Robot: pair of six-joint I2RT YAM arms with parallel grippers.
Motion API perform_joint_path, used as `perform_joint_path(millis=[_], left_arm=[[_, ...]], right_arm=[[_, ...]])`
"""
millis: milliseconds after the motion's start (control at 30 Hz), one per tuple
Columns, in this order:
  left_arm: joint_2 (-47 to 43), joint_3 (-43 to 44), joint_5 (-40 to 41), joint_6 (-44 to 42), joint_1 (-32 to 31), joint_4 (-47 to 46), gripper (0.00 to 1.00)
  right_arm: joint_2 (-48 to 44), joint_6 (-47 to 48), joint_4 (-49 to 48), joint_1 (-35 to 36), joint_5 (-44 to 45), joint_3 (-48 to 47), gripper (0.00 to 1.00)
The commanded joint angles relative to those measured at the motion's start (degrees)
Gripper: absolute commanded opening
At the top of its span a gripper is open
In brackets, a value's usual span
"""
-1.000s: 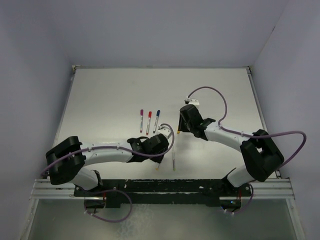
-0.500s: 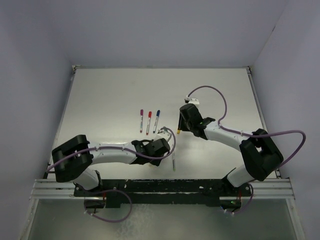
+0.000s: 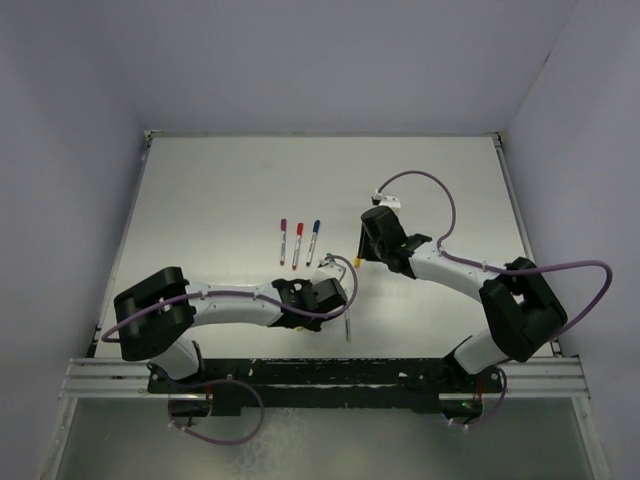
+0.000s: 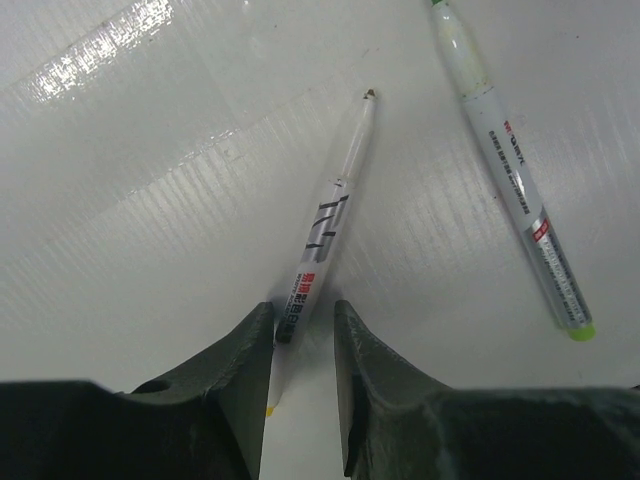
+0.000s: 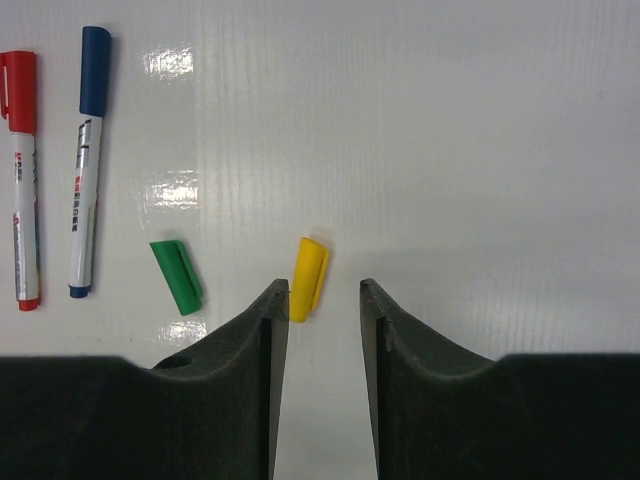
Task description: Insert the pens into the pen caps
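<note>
In the left wrist view my left gripper [image 4: 302, 310] is open and low over the table. Its jaws straddle the rear end of an uncapped yellow-marked pen [image 4: 328, 228] that lies flat, close to the left finger. A second uncapped pen [image 4: 510, 170] with green ends lies to its right and shows in the top view [image 3: 348, 322]. My right gripper [image 5: 325, 287] is open just behind a yellow cap [image 5: 308, 278], which lies by its left fingertip. A green cap [image 5: 177, 276] lies to the left of it.
Three capped pens lie side by side at mid-table: purple [image 3: 283, 241], red [image 3: 298, 243] and blue [image 3: 314, 240]. The red [image 5: 20, 170] and blue [image 5: 85, 160] ones show at the left of the right wrist view. The two arms are close together near the table's middle.
My left arm has shifted right and brought its gripper down around the yellow-marked pen's rear end. The right arm has barely moved.
</note>
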State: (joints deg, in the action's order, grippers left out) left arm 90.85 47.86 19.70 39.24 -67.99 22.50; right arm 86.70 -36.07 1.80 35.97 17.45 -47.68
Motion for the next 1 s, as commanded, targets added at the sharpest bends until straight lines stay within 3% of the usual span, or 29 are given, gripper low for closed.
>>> perform_joint_path(millis=[0, 167, 467, 733, 800, 867, 967], left_arm=[[1.6, 1.8, -0.4, 1.9, -0.4, 7.9, 0.33], [2.7, 2.4, -0.9, 2.7, -0.5, 11.6, 0.33], [2.9, 0.7, -1.1, 1.8, -0.5, 5.9, 0.34], [5.8, 3.0, -0.6, -0.2, -0.4, 6.6, 0.33], [6.1, 3.1, -0.8, -0.2, -0.4, 6.8, 0.28], [6.1, 2.9, -1.3, -0.2, -0.3, 6.8, 0.13], [5.8, 2.6, -2.1, -0.4, -0.3, 6.8, 0.00]], right_arm=[[-1.7, -0.7, -1.5, -0.4, 1.5, -0.6, 0.37], [-2.3, -0.9, -1.6, -0.6, 1.4, 0.0, 0.36], [-2.5, -1.2, -1.8, -0.8, 1.3, 0.6, 0.35], [-3.6, -1.5, -1.8, -0.9, 1.6, 1.6, 0.34], [-3.9, -1.5, -1.7, -1.0, 1.7, 1.8, 0.33], [-4.2, -1.6, -1.5, -0.9, 1.8, 2.0, 0.34], [-4.8, -1.8, -1.2, -0.9, 1.7, 2.2, 0.33]])
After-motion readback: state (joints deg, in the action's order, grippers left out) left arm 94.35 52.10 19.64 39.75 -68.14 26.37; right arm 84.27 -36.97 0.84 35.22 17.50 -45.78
